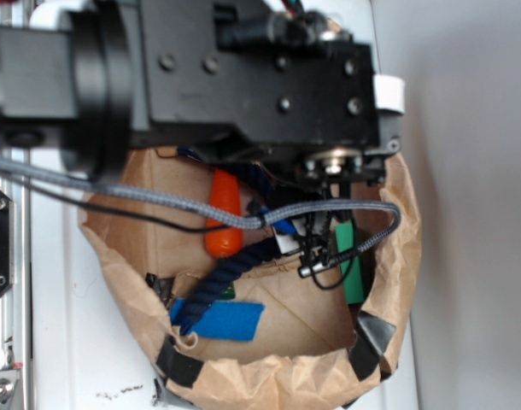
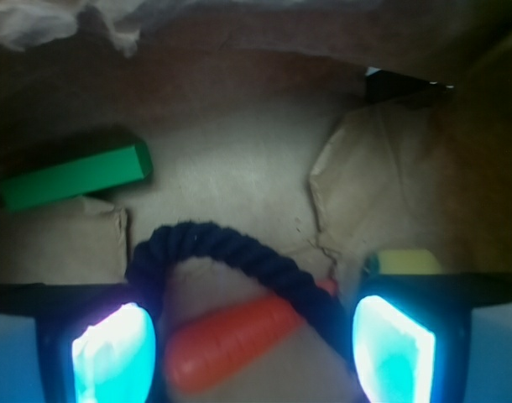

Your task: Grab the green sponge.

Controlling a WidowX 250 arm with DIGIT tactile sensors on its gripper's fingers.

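In the wrist view, a green block [image 2: 71, 178] lies at left. The gripper [image 2: 253, 346] is spread wide, grasping nothing; a dark rope [image 2: 231, 248] and orange carrot [image 2: 231, 340] lie between its fingers. The green sponge [image 2: 404, 261] peeks above the right finger.

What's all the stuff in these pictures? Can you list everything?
sponge: one, yellow side showing, peeking out behind one finger, mostly hidden
block: one, green, on the bag floor away from the sponge
carrot: one, orange, in the middle of the bag
rope: one, navy, looped across the carrot
pad: one, blue, flat near the bag's front
bag: one, brown paper, rim rolled down, holds all the things
tape: several pieces, black, on the bag's rim
cable: one, grey, draped over the bag
arm: one, black, above the bag
fingers: two, glowing blue-green, apart, gripping nothing
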